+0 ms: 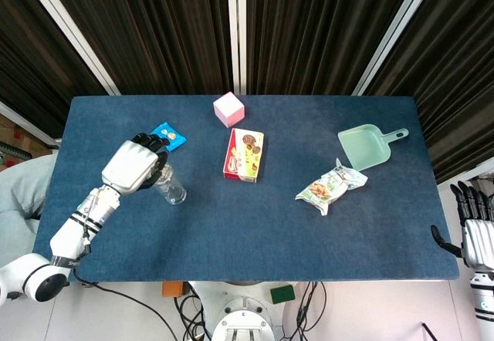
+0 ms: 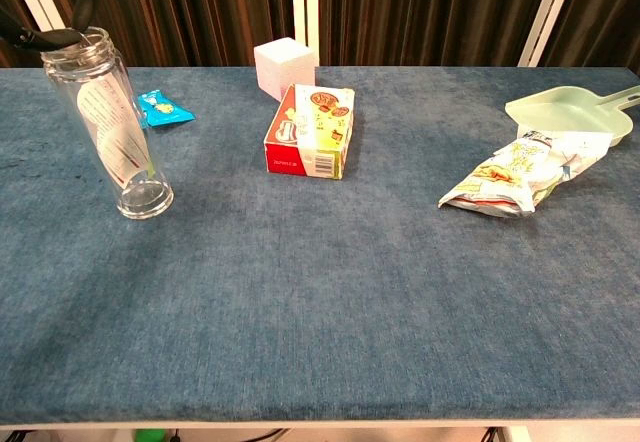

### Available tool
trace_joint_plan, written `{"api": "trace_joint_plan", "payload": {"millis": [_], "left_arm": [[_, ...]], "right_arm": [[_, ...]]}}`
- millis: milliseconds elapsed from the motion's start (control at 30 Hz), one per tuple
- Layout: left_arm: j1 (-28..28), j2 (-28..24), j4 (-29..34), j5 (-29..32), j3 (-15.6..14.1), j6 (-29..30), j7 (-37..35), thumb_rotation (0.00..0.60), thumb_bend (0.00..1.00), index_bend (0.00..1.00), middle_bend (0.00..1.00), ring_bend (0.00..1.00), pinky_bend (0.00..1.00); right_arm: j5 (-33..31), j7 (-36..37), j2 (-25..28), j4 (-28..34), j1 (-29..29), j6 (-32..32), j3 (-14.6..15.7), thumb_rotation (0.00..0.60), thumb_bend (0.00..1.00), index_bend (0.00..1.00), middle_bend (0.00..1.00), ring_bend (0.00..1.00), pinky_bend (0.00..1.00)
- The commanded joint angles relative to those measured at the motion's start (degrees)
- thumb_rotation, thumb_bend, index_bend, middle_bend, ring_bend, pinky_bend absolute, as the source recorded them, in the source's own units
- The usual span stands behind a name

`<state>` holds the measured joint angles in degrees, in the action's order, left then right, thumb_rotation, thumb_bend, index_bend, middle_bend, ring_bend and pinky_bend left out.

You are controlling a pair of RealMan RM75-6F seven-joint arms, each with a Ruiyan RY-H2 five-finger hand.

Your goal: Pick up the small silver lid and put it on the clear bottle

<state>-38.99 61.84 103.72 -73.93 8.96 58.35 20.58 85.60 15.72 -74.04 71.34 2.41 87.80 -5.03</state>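
Note:
The clear bottle (image 2: 112, 127) stands upright at the left of the blue table (image 2: 330, 292), and shows in the head view as the bottle (image 1: 173, 188). My left hand (image 1: 133, 165) hangs over its mouth with the fingers curled down. In the chest view only dark fingertips (image 2: 45, 34) show, touching the rim from the left. The small silver lid (image 2: 78, 36) lies at the bottle's mouth, nearly level, under those fingertips. My right hand (image 1: 477, 233) sits off the table's right front corner, fingers spread, holding nothing.
A blue snack packet (image 1: 169, 135) lies just behind the bottle. A pink cube (image 1: 228, 109) and a red-and-yellow box (image 1: 244, 154) are mid-table. A snack bag (image 1: 330, 186) and a green dustpan (image 1: 366, 145) lie at the right.

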Motion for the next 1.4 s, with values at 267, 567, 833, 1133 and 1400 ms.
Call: {"api": "trace_joint_plan", "payload": {"millis": [267, 567, 833, 1133, 1400], "left_arm": [[-0.31, 0.04, -0.01, 0.47, -0.27, -0.18, 0.59, 0.6, 0.47, 0.62, 0.24, 0.22, 0.26], [-0.27, -0.5, 0.36, -0.2, -0.51, -0.01, -0.22, 0.596, 0.47, 0.54, 0.24, 0.22, 0.26], [0.2, -1.95, 1.05, -0.73, -1.02, 0.0, -1.09, 0.417, 0.45, 0.16, 0.24, 0.21, 0.25], [1.96, -4.3, 2.52, -1.46, -1.28, 1.77, -3.62, 0.309, 0.2, 0.12, 0.23, 0.2, 0.23], [5.31, -5.53, 3.78, -5.92, -1.76, 7.19, -8.22, 0.231, 0.01, 0.2, 0.23, 0.19, 0.23]], "right_arm": [[0.03, 0.04, -0.05, -0.05, 0.09, -0.17, 0.02, 0.6, 0.3, 0.0, 0.0, 0.0, 0.0], [-0.04, -0.14, 0.06, 0.11, 0.1, -0.13, -0.07, 0.6, 0.3, 0.0, 0.0, 0.0, 0.0], [-0.21, -0.43, 0.14, 0.38, 0.07, -0.14, -0.15, 0.6, 0.3, 0.0, 0.0, 0.0, 0.0], [-0.41, -0.68, 0.14, 0.63, 0.07, -0.24, -0.24, 0.6, 0.3, 0.0, 0.0, 0.0, 0.0], [-0.3, -0.8, 0.15, 0.87, -0.09, 0.2, -0.27, 0.6, 0.3, 0.0, 0.0, 0.0, 0.0]]}}
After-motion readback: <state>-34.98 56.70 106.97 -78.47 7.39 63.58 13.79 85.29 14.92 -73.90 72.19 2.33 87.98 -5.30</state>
